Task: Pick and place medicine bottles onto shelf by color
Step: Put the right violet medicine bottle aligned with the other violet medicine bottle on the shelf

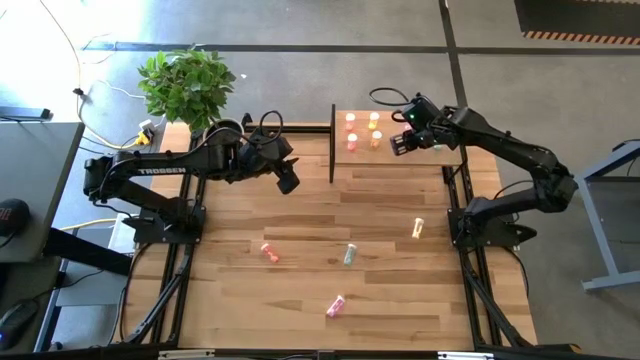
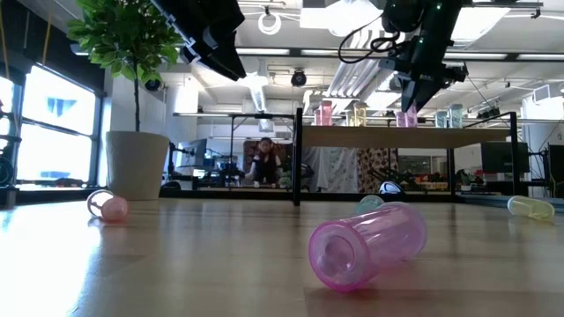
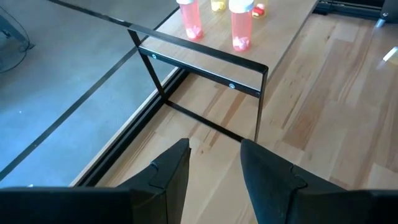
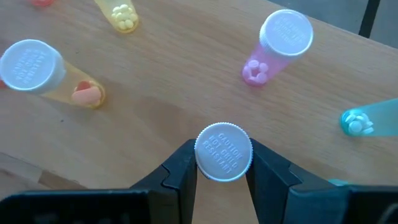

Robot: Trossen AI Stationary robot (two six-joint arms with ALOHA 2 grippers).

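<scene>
The light-wood shelf (image 1: pixel 400 165) with its black upright panel (image 1: pixel 332 145) stands at the far right. Several bottles stand upright on it (image 1: pixel 351 121). My right gripper (image 4: pixel 224 180) hangs over the shelf, shut on a white-capped bottle (image 4: pixel 224 152) whose body is hidden under its cap; in the low view (image 2: pixel 407 117) it looks pink. My left gripper (image 3: pixel 214 168) is open and empty, raised above the table left of the panel (image 1: pixel 288 180). On the table lie a pink (image 1: pixel 335 305), a green (image 1: pixel 349 255), a yellow (image 1: pixel 418 228) and an orange-pink bottle (image 1: pixel 270 252), each on its side. My right gripper pinches the bottle's body just below the white cap (image 4: pixel 205 163) between its two fingers, one on each side. The fingers come from above, pointing down. The bottle stands upright; in the low view its foot seems to be on the shelf top (image 2: pixel 407 124).
Around the held bottle stand an orange (image 4: pixel 81 93), a yellow (image 4: pixel 121 15), a pink (image 4: pixel 283 34) and a teal bottle (image 4: pixel 367 118). A potted plant (image 1: pixel 185 85) stands at the far left corner. People sit in the room behind (image 2: pixel 262 158).
</scene>
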